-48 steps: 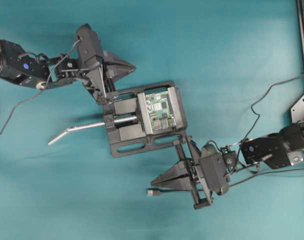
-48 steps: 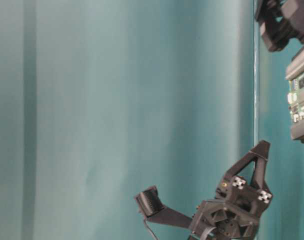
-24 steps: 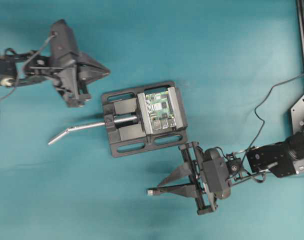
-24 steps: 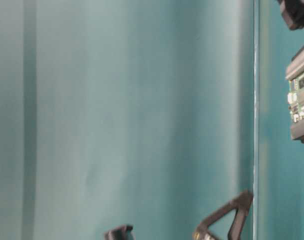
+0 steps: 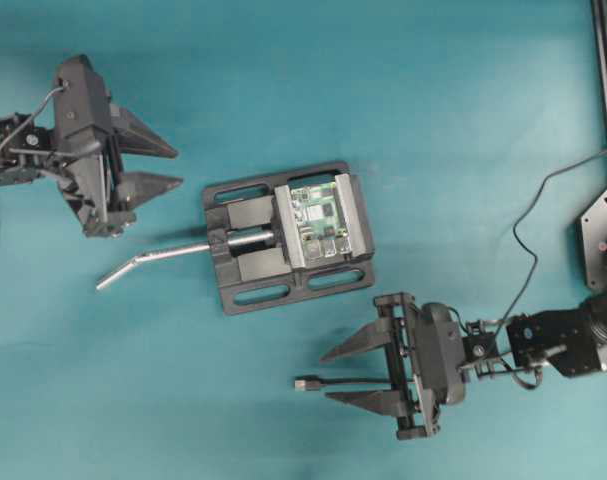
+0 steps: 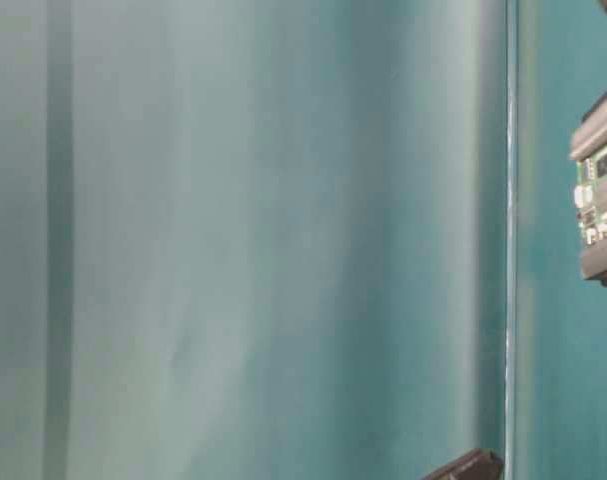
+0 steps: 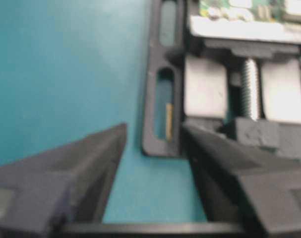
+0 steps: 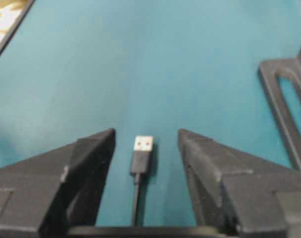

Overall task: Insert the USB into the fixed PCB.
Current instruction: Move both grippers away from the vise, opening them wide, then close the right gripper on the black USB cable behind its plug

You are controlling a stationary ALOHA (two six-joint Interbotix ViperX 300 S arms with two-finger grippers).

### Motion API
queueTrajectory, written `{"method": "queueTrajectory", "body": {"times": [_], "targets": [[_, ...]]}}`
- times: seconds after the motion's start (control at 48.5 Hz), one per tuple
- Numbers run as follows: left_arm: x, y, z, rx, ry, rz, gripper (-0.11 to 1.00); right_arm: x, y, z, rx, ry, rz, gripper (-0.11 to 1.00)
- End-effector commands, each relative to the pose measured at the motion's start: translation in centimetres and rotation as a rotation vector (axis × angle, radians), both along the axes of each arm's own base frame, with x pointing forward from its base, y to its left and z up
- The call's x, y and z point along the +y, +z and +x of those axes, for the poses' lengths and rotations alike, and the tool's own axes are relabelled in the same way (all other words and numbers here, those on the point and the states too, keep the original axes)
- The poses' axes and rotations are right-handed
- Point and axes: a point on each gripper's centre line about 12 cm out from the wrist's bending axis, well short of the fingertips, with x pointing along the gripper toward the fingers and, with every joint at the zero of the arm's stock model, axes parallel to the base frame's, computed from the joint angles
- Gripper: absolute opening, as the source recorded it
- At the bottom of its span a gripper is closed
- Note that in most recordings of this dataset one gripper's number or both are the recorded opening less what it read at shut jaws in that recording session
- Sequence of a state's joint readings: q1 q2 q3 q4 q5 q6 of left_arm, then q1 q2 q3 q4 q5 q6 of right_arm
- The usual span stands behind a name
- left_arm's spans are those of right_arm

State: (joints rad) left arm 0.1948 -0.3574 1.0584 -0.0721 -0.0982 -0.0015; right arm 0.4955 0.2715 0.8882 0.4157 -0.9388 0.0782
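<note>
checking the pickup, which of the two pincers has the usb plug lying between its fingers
The right pincer: the USB lies on the cloth between its open fingers, untouched. The left pincer is open beside the vise, straddling nothing.

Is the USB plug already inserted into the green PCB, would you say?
No, the USB lies on the table between the right hand's open fingers, apart from the PCB.

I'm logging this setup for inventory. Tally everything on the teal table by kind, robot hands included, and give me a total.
Robot hands: 2, the left hand and the right hand, both open
USB plugs with cable: 1, the USB plug, lying between the right hand's fingers
Circuit boards: 1, the green board, clamped in the vise
Vises: 1, the black vise
Total: 5
</note>
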Motion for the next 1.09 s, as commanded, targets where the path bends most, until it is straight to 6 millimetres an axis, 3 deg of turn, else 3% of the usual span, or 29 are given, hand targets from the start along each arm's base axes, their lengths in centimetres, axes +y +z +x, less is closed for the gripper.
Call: {"method": "queueTrajectory", "body": {"times": [0.0,0.557,1.073], "targets": [[-0.4,1.0,-0.1,-0.022,-0.015,0.006,0.65,0.6,0.9,0.1,-0.024,-0.016,0.016,0.59],[-1.7,2.9,-4.3,-0.107,-0.042,0.020,0.65,2.2,-2.4,1.3,0.060,-0.006,-0.041,0.60],[-2.9,2.6,-8.8,-0.213,-0.063,0.031,0.64,1.4,-2.8,1.5,0.065,-0.067,-0.092,0.60]]}}
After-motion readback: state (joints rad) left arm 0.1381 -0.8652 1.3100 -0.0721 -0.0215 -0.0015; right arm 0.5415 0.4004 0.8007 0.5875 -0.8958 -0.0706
